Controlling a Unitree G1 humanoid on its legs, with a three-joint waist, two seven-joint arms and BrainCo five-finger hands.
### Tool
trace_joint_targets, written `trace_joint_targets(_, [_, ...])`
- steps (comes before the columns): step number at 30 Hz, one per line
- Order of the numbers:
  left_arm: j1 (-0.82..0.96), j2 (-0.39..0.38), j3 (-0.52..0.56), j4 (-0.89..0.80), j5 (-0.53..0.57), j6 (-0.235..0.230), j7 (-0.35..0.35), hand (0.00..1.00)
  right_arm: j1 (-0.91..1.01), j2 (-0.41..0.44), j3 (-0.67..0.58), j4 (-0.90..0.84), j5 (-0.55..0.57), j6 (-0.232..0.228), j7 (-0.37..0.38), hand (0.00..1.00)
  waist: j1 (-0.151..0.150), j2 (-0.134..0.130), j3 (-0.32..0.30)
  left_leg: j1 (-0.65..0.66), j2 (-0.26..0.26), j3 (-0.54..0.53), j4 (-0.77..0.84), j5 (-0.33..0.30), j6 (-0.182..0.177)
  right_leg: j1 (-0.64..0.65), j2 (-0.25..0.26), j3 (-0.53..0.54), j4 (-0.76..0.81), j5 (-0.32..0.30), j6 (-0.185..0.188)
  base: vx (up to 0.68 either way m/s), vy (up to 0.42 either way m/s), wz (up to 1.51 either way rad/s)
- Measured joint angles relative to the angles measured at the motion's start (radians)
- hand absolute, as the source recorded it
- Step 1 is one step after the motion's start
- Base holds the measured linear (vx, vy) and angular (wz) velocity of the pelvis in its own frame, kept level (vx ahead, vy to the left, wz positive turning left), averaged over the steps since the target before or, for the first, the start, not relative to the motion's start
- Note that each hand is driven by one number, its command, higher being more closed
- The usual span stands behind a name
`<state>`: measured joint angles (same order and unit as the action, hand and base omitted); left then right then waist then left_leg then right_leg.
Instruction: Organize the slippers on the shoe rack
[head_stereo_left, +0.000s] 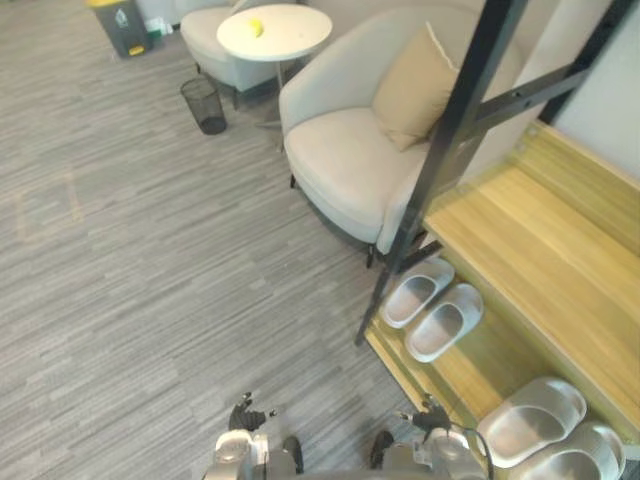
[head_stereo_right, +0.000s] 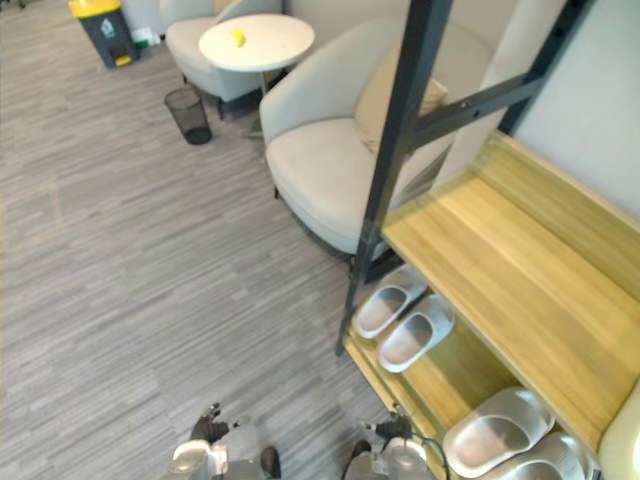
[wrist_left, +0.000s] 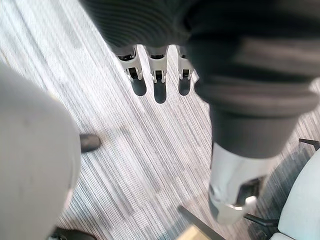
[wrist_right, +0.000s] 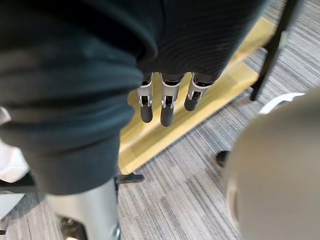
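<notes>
The shoe rack (head_stereo_left: 540, 240) has slippers on its bottom shelf: one pair (head_stereo_left: 445, 322) by its far end, the other pair (head_stereo_left: 530, 420) by its near end. An armchair (head_stereo_left: 345, 160) stands just past the rack's far end. Farther from the rack, behind it, are a table (head_stereo_left: 285, 35) and a bin (head_stereo_left: 205, 105) on the floor.

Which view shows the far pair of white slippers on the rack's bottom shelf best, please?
The left eye view: both slippers show fully. The right eye view hides one toe under the upper shelf; wrist views face the floor.
</notes>
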<state>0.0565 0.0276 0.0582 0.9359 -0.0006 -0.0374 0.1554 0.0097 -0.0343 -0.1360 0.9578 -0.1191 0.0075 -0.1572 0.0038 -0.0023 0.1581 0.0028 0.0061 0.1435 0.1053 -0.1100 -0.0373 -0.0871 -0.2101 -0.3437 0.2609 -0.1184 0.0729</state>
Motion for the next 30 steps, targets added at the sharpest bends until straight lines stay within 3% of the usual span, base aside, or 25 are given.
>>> trace_joint_targets(3, [-0.005, 0.006, 0.001, -0.001, -0.002, 0.0, -0.001, 0.0, -0.007, 0.004, -0.008, 0.014, 0.002, 0.002, 0.001, 0.0, -0.006, -0.022, 0.005, -0.002, -0.029, -0.067, -0.025, 0.025, 0.008, -0.026, 0.032, 0.152, 0.061, -0.083, 0.003, -0.13, -0.049, 0.58])
trace_joint_targets(9, [-0.009, -0.026, 0.053, -0.015, -0.002, 0.0, 0.0, 0.0, 0.017, 0.031, -0.022, -0.003, 0.005, 0.002, -0.002, 0.0, -0.007, -0.04, -0.007, -0.006, -0.087, -0.251, -0.092, 0.077, 0.017, -0.016, 0.109, 0.334, 0.136, -0.205, 0.004, -0.02, -0.113, 0.97])
trace_joint_targets(14, [-0.008, -0.045, 0.118, -0.021, -0.003, -0.003, 0.0, 0.0, 0.028, 0.049, -0.026, -0.002, 0.005, 0.01, -0.001, 0.0, 0.011, -0.057, -0.017, -0.009, -0.112, -0.375, -0.084, 0.081, 0.02, 0.075, 0.099, 0.244, 0.061, -0.219, -0.006, 0.18, -0.058, 0.82])
trace_joint_targets(17, [-0.006, -0.047, 0.123, -0.038, -0.007, 0.0, -0.002, 0.0, 0.025, 0.065, -0.026, -0.003, 0.004, 0.012, -0.001, 0.0, 0.006, -0.064, -0.025, -0.079, -0.132, -0.407, 0.025, 0.052, 0.019, 0.092, 0.103, 0.235, 0.074, -0.186, -0.039, 0.2, -0.015, 0.95])
trace_joint_targets(18, [-0.002, -0.053, 0.125, -0.061, -0.022, 0.001, -0.001, 0.0, 0.02, 0.068, -0.027, -0.007, 0.005, 0.012, 0.0, 0.0, 0.009, -0.058, -0.02, -0.109, -0.133, -0.383, 0.108, 0.052, 0.02, 0.082, 0.111, 0.225, 0.143, -0.153, -0.033, 0.09, 0.01, 1.08])
trace_joint_targets(19, [-0.014, -0.085, 0.156, -0.069, -0.04, 0.0, 0.001, 0.0, 0.022, 0.062, -0.018, -0.038, 0.005, 0.011, -0.001, 0.0, 0.009, -0.022, 0.002, -0.117, -0.105, -0.334, 0.189, 0.045, 0.013, 0.059, 0.132, 0.22, 0.18, -0.188, -0.052, 0.06, 0.03, 0.88])
trace_joint_targets(20, [-0.011, -0.091, 0.164, -0.072, -0.045, 0.0, 0.005, 0.0, 0.021, 0.063, -0.017, -0.051, 0.005, 0.009, -0.001, 0.0, 0.014, -0.016, 0.003, -0.121, -0.093, -0.303, 0.213, 0.04, 0.007, 0.071, 0.141, 0.217, 0.114, -0.192, -0.058, 0.03, 0.069, 0.63])
trace_joint_targets(21, [-0.005, -0.086, 0.163, -0.076, -0.057, -0.002, 0.012, 0.0, 0.024, 0.072, -0.016, -0.082, 0.006, 0.007, -0.002, 0.0, 0.031, -0.018, 0.003, -0.137, -0.083, -0.224, 0.259, 0.024, -0.013, 0.098, 0.131, 0.213, -0.017, -0.131, -0.06, 0.01, 0.047, 0.43])
trace_joint_targets(22, [-0.011, -0.076, 0.162, -0.085, -0.067, -0.004, 0.016, 0.0, 0.023, 0.084, -0.016, -0.104, 0.01, 0.002, -0.005, 0.0, 0.037, -0.036, 0.012, -0.164, -0.071, -0.113, 0.321, -0.02, -0.013, 0.097, 0.101, 0.194, -0.031, -0.09, -0.052, 0.01, 0.017, 0.58])
trace_joint_targets(24, [-0.007, -0.087, 0.149, -0.079, -0.084, 0.001, 0.012, 0.0, 0.027, 0.077, -0.018, -0.114, 0.012, 0.003, -0.009, 0.0, 0.036, 0.032, -0.003, -0.176, 0.038, 0.1, 0.345, -0.127, 0.015, 0.108, 0.144, 0.131, -0.024, -0.11, -0.056, 0.05, 0.001, 0.62])
trace_joint_targets(25, [-0.003, -0.087, 0.161, -0.079, -0.091, 0.001, 0.015, 0.0, 0.027, 0.071, -0.017, -0.113, 0.012, 0.003, -0.01, 0.0, 0.037, 0.049, -0.004, -0.169, 0.054, 0.153, 0.319, -0.152, 0.038, 0.107, 0.154, 0.118, -0.019, -0.127, -0.054, 0.08, 0.038, 0.59])
trace_joint_targets(27, [0.005, -0.08, 0.166, -0.078, -0.101, -0.002, 0.016, 0.0, 0.021, 0.071, -0.016, -0.106, 0.012, 0.012, -0.01, 0.0, 0.056, 0.049, -0.006, -0.161, 0.041, 0.154, 0.285, -0.146, 0.051, 0.107, 0.148, 0.108, -0.024, -0.137, -0.046, 0.11, 0.026, 0.34])
trace_joint_targets(30, [0.042, -0.057, 0.197, -0.069, -0.111, -0.004, 0.016, 0.0, -0.003, 0.077, -0.016, -0.03, 0.01, 0.019, -0.009, 0.0, 0.08, 0.011, -0.006, -0.132, 0.005, 0.144, 0.231, -0.142, 0.06, 0.117, 0.126, 0.098, -0.03, -0.15, -0.025, 0.16, 0.018, 0.13])
